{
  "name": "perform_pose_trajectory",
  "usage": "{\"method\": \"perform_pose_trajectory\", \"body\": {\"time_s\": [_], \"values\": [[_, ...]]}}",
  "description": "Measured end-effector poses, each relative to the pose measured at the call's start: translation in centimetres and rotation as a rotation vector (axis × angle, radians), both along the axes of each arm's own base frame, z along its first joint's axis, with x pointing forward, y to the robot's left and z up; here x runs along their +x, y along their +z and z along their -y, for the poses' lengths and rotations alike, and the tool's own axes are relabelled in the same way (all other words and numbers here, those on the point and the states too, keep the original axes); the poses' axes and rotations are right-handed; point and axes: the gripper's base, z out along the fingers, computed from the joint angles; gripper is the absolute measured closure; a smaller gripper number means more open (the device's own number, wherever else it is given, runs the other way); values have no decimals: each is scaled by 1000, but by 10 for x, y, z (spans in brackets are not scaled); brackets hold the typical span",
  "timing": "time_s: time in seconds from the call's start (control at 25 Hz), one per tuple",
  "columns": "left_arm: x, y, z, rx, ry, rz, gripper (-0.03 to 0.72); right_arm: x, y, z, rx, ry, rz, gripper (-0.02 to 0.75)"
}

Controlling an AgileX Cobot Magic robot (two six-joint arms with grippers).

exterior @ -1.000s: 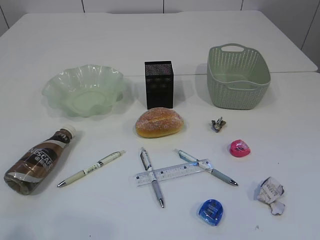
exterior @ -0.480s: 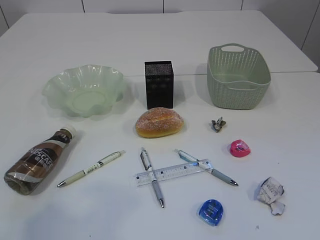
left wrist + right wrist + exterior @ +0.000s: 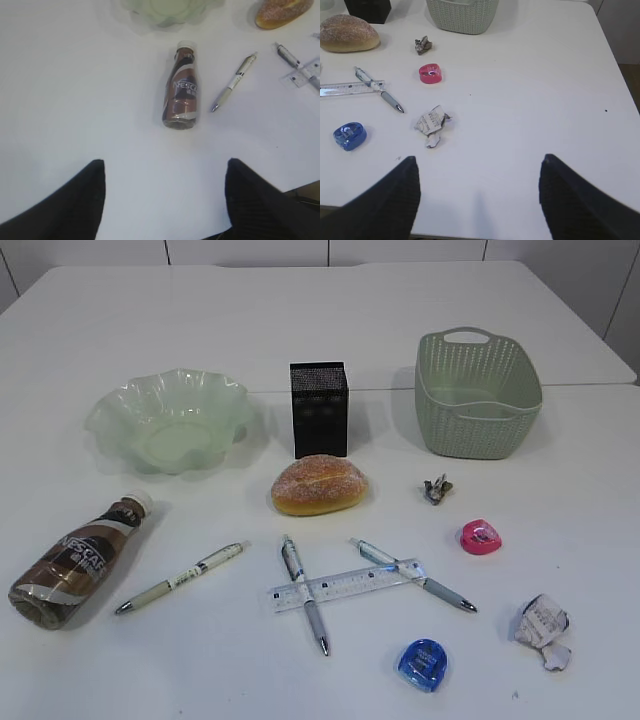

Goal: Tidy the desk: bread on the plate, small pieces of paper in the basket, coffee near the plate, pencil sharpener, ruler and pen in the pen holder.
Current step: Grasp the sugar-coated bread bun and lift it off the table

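Note:
On the white desk (image 3: 560, 490) the sugared bread (image 3: 318, 485) lies in front of the black mesh pen holder (image 3: 319, 410). The ruffled green plate (image 3: 112, 408) sits back left and the woven basket (image 3: 480, 430) back right. The coffee (image 3: 75, 560) lies on its side at the left. Three pens (image 3: 180, 578) (image 3: 304, 592) (image 3: 412, 575) and the clear ruler (image 3: 345, 584) lie in front, with a pink (image 3: 480, 537) and a blue pencil sharpener (image 3: 422, 664). A grey paper scrap (image 3: 436, 489) and a white wad (image 3: 543, 628) lie at the right. My left gripper (image 3: 165, 161) hangs open short of the coffee (image 3: 182, 87). My right gripper (image 3: 478, 157) is open, short of the white wad (image 3: 432, 124).
Neither arm shows in the exterior view. The desk's right edge (image 3: 615, 60) runs close to my right gripper, and the near edge (image 3: 480, 236) lies just under both grippers. A seam (image 3: 580, 386) crosses the tabletop behind the basket.

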Motion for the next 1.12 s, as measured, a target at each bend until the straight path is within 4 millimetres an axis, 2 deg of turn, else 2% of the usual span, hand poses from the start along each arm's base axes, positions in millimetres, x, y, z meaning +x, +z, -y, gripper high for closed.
{"method": "perform_pose_trajectory", "body": {"time_s": [0.28, 0.68, 0.88, 1.12], "values": [[43, -10, 9, -47, -45, -134, 161, 0, 0, -2, 19, 13, 0, 162], [90, -34, 24, -139, -126, -295, 161, 0, 0, -3, 30, 18, 1, 162], [110, -24, 25, -124, -152, -276, 161, 0, 1, -3, 32, 20, 3, 162], [129, -6, 28, -120, -166, -226, 161, -7, 21, -3, 29, 20, 102, 165]]}}
